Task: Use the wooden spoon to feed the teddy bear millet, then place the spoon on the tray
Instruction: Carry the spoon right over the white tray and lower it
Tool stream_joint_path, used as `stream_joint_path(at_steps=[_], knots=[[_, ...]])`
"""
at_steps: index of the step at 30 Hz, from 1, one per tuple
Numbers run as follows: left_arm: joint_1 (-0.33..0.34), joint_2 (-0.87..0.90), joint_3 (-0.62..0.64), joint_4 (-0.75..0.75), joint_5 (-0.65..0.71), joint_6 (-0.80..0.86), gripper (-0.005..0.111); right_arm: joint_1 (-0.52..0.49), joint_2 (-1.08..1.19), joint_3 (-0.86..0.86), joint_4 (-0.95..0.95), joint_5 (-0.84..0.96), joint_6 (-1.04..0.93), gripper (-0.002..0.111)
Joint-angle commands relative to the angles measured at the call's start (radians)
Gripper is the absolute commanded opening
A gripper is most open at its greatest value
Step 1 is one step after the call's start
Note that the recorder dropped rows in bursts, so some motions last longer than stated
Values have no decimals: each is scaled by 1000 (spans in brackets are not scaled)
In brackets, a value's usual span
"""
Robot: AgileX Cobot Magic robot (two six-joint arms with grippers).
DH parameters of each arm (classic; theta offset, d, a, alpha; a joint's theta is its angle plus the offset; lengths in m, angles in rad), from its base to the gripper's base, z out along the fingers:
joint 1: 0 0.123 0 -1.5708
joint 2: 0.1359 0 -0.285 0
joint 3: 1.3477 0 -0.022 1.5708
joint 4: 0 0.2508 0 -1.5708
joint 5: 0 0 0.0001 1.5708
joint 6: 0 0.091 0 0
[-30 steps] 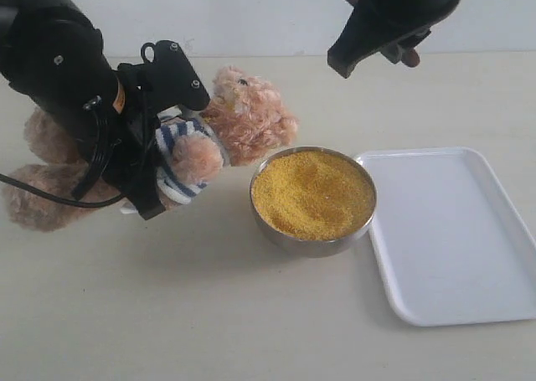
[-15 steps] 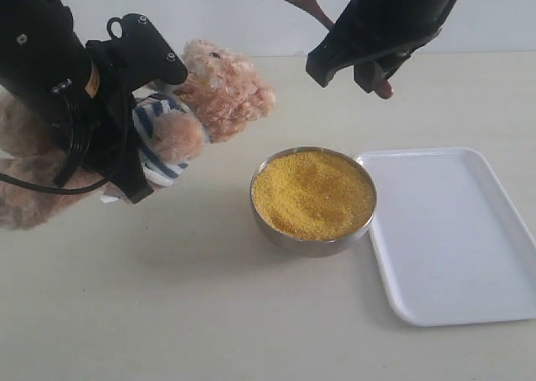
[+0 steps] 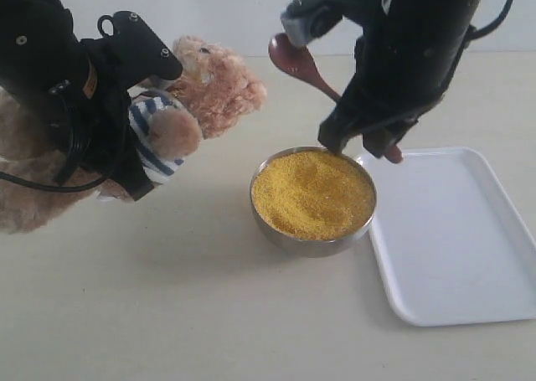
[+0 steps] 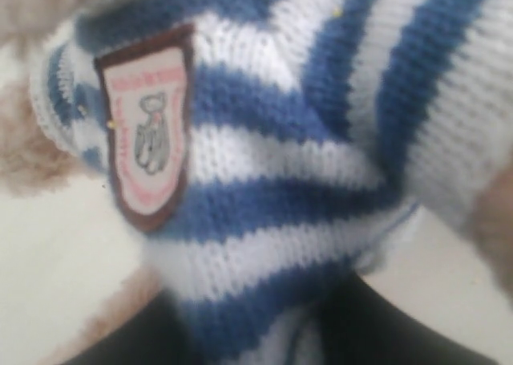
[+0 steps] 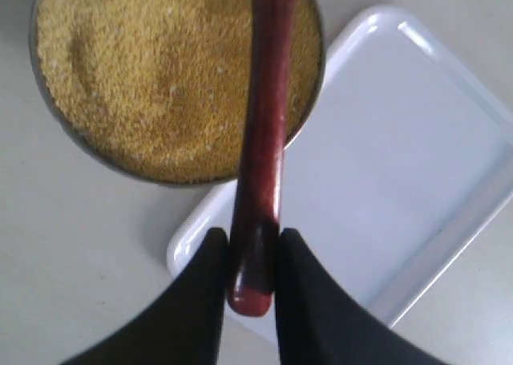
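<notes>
The teddy bear (image 3: 219,92) is lifted at the left, its head leaning toward the steel bowl (image 3: 311,243) of millet (image 3: 311,193). My left gripper (image 3: 155,130) is shut on its striped shirt (image 4: 321,140), beside the chest badge (image 4: 148,132). My right gripper (image 3: 362,138) hangs over the bowl's far rim, shut on the handle of the wooden spoon (image 5: 260,140). The spoon's oval bowl (image 3: 287,53) points up and left, near the bear's face; no grain shows on it. The white tray (image 3: 452,230) lies right of the bowl with nothing on it.
The bowl touches the tray's left edge. The bear's legs (image 3: 33,205) hang in the air behind the left arm. A pale wall runs along the table's far edge.
The right arm has come down and to the left with the spoon, from the top of the view to just above the bowl. The left arm raised the bear slightly up and left.
</notes>
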Motion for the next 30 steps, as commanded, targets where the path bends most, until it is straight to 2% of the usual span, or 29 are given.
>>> stream_joint_path(at_steps=[1, 13, 25, 30], knots=[[-3, -11, -9, 11, -4, -28, 4, -4, -10, 74, -2, 3, -17, -1], [34, -11, -3, 11, -12, -159, 4, -4, -28, 101, 18, 3, 20, -1], [34, -5, -3, 9, -62, -237, 4, -4, -105, 101, 16, 3, 32, -1], [34, 27, -3, -15, -62, -262, 4, -4, -103, 156, 16, 3, 34, -1]])
